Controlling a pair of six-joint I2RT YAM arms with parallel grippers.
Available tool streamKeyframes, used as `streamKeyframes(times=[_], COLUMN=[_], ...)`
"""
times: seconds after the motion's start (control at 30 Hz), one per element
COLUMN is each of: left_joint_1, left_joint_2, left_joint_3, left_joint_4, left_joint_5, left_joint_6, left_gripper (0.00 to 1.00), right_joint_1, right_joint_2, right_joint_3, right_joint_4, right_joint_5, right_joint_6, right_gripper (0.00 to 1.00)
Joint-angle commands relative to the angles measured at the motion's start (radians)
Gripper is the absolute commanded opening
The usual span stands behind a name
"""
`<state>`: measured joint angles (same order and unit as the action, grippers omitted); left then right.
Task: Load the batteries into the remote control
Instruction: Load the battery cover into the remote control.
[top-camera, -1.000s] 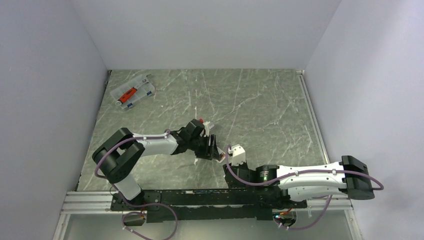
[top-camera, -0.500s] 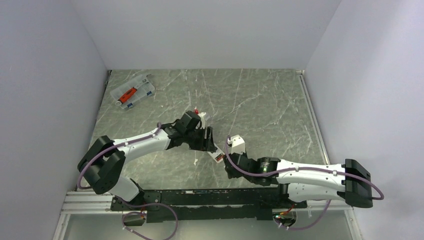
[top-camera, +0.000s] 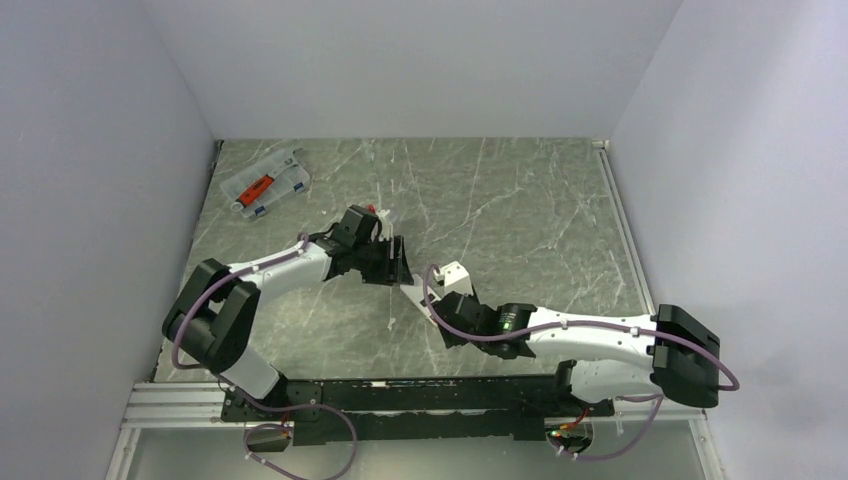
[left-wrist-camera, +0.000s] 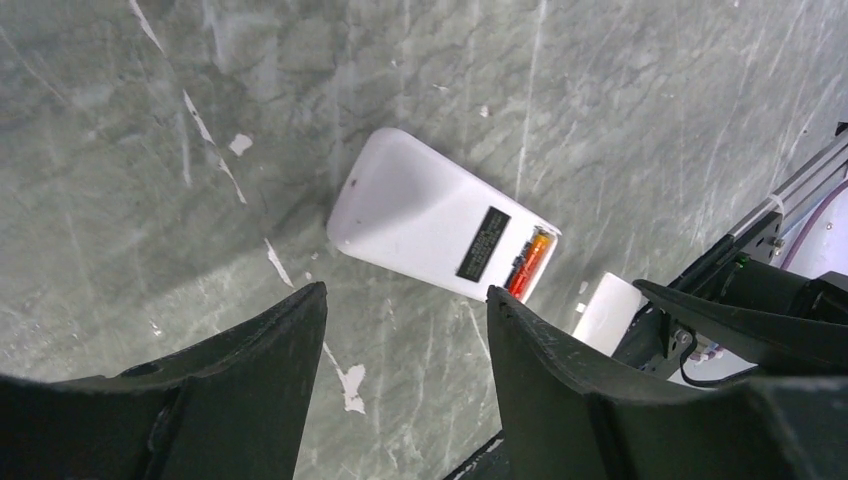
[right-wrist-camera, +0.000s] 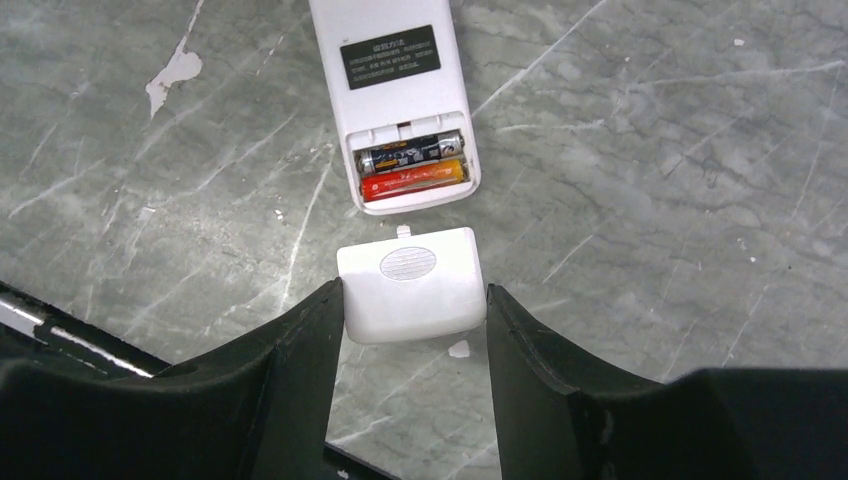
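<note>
Right gripper (right-wrist-camera: 412, 293) clamps the cover (right-wrist-camera: 410, 270) beside the open end of the remote (right-wrist-camera: 395, 90), batteries (right-wrist-camera: 412, 165) seated inside. Left gripper (left-wrist-camera: 405, 295) hangs spread above it.

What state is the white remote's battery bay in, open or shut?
Open: two small cylindrical batteries show in the slim white remote control; its white square cover sits detached nearby.

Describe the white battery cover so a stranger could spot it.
On the marble table, a white remote control lies face down, batteries showing. Just off that open end, in the right tool, is the cover: small, square, white, with a ribbed oval.
</note>
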<state>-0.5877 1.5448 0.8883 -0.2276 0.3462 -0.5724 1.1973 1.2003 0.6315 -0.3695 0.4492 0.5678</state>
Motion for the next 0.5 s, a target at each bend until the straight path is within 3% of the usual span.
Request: streamKeyframes(times=[0.0, 0.47], left_joint_1=[0.028, 0.042], left_joint_2=[0.049, 0.204], left_joint_3=[0.048, 0.135], left_joint_4=[0.062, 0.100], left_joint_5=[0.054, 0.129], left_joint_6=[0.065, 0.145], left_gripper=[0.64, 0.63], right_joint_1=[-0.030, -0.082], right_joint_2=[0.009, 0.080], right_joint_3=[0.035, 0.051], right_joint_4=[0.057, 0.082], right_joint_5=[-0.027, -0.106], right_joint_6=[-0.051, -0.120], right_gripper=[0.35, 0.35])
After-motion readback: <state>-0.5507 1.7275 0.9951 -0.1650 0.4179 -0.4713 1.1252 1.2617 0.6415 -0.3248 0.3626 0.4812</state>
